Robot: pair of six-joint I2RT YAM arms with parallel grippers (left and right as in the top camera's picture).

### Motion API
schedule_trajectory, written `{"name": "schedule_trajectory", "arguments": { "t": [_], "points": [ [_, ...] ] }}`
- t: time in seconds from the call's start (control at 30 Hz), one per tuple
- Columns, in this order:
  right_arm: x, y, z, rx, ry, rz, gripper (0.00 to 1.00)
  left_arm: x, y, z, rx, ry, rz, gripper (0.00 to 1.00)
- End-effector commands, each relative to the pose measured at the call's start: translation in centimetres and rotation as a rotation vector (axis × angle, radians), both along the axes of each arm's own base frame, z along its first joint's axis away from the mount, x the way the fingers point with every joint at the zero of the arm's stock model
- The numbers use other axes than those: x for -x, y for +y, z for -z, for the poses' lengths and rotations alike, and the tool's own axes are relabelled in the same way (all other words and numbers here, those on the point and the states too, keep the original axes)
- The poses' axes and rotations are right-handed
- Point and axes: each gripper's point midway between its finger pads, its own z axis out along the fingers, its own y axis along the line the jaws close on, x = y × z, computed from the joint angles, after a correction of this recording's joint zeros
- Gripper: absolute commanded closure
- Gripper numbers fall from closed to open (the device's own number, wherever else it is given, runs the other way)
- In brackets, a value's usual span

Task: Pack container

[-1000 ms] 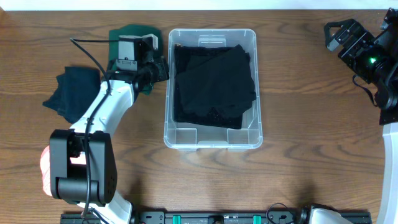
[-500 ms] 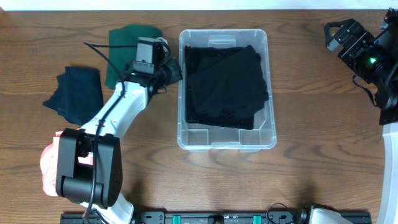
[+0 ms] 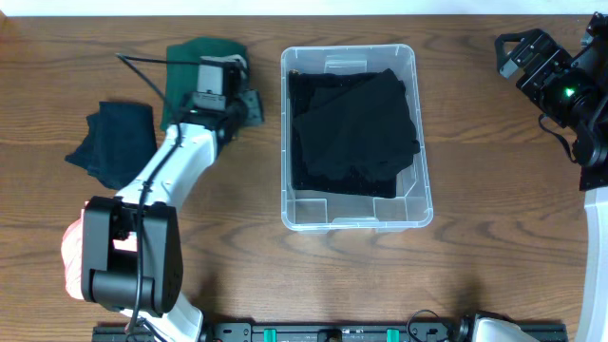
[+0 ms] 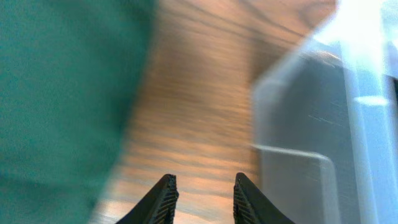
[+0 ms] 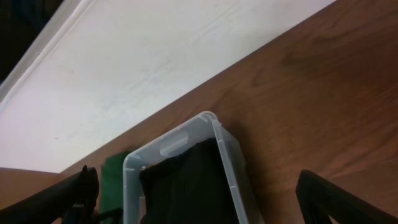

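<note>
Wood-grain table [image 3: 475, 247], clear rounded-rim container [image 3: 357, 225] holding folded black cloth [image 3: 351, 128].
Left gripper [image 4: 202, 179] slightly parted, empty, beside green fabric [image 4: 62, 93]; right gripper [image 3: 516, 47] spread wide.

claw [image 4: 202, 199] parted, empty | green cloth [image 4: 62, 106] left | wooden table [image 4: 186, 106] between | container [image 4: 311, 143] right

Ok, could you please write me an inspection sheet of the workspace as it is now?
Surface: brown wooden table.
Job's things: clear container, black garment inside; green cloth, dark cloth on table left of it.
Clutter: pink item, partly hidden by left arm.
Grippers: left pincer open, empty, above wood beside container; right pincer open, empty, far right.
Cables: black cable loops along left arm.
Surroundings: white surface beyond table's far edge.
</note>
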Motion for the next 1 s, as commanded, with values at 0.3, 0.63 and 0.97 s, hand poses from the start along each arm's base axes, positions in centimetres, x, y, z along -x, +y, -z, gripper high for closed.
{"name": "schedule_trajectory", "arguments": {
  "t": [0.3, 0.63, 0.97],
  "points": [
    [0.3, -0.1, -0.6, -0.003, -0.015, 0.005, 0.01, 0.0, 2.5, 0.0, -0.229, -0.020, 0.118, 0.65],
    [0.3, -0.1, -0.6, -0.003, -0.015, 0.005, 0.01, 3.8, -4.1, 1.6, -0.164, 0.088, 0.266, 0.65],
    [0.3, -0.1, -0.6, -0.003, -0.015, 0.005, 0.01, 4.2, -8.9, 0.7, -0.157, 0.016, 0.365, 0.65]
  ]
}}
